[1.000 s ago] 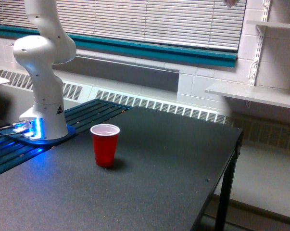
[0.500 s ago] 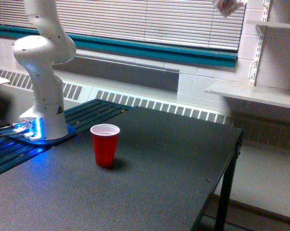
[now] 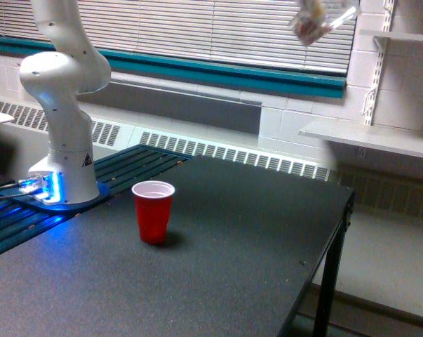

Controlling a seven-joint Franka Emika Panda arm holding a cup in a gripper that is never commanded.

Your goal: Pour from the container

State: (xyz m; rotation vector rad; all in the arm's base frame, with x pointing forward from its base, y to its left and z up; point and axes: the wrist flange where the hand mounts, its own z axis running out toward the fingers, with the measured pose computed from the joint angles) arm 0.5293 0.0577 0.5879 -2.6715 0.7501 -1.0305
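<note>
Dark desk (image 3: pixel 253 232) here, arm base (image 3: pixel 64 140) left, red cup (image 3: pixel 153 210) mid-desk, container (image 3: pixel 311 22) tilted, way up top right. Jaws aren't visible, can't tell. I'd center it over the cup first, then tip slowly.

You are looking at the clear plastic container (image 3: pixel 311 24) hanging high at the top edge of the exterior view, in front of the window blinds. It is tilting and blurred, with brownish-pink pieces showing inside. Nothing visible is touching it.
</note>
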